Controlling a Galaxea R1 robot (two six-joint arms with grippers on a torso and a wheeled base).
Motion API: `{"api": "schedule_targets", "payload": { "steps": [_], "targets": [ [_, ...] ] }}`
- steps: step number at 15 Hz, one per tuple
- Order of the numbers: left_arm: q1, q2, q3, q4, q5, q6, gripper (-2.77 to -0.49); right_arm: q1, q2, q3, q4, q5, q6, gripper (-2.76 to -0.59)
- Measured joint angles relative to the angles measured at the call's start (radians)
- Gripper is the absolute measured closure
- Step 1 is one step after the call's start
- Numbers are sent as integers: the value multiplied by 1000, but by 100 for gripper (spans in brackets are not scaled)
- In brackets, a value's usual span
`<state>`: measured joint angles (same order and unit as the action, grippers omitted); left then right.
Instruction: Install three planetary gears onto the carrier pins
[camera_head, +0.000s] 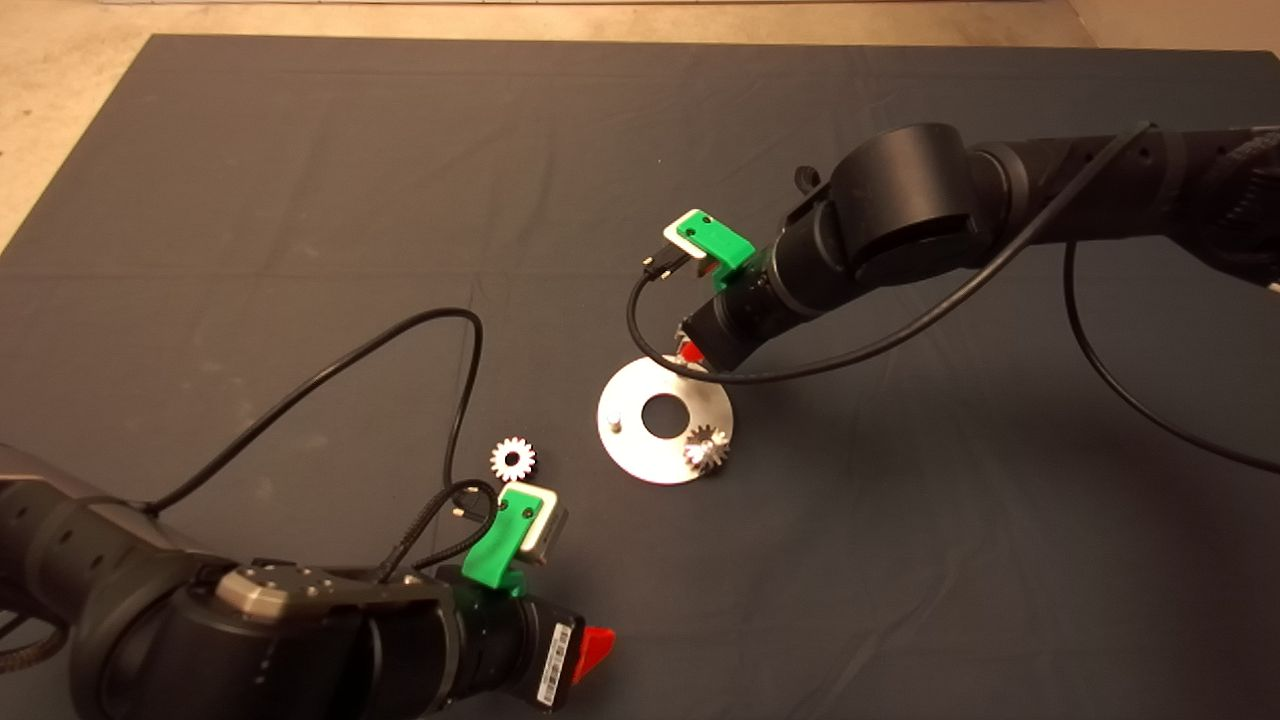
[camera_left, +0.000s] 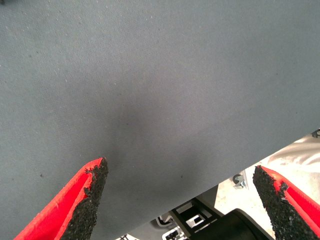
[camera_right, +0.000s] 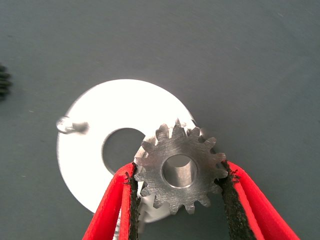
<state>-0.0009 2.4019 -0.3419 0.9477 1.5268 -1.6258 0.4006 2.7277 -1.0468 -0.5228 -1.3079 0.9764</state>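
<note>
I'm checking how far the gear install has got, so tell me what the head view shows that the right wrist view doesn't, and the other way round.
Only the head view shows both arms, the left gripper parked low over the mat, a gear already seated on the disc, and the whole loose gear lying beside the disc.

Only the right wrist view shows the right gripper shut on a gear above the disc, its bore visible.

Both show the carrier disc with its central hole and one bare pin.

Right gripper (camera_right: 177, 175) reaches mid-mat, fingers (camera_right: 231, 192) clamped; left gripper (camera_left: 180, 200) low at the near edge, fingers spread.
</note>
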Motion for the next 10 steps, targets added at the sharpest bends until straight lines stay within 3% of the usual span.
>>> {"api": "schedule_targets", "payload": {
  "steps": [3,7,9,10],
  "targets": [
    [0,0,0,0,0,0,-207,-5,17,-13,4,7,-12,-92],
    [0,0,0,0,0,0,-207,-13,25,-28,3,-11,-27,-92],
    [0,0,0,0,0,0,-207,-33,37,-27,3,-45,-53,-92],
    [0,0,0,0,0,0,-207,-35,37,-27,3,-47,-56,-92]
  ]
}}
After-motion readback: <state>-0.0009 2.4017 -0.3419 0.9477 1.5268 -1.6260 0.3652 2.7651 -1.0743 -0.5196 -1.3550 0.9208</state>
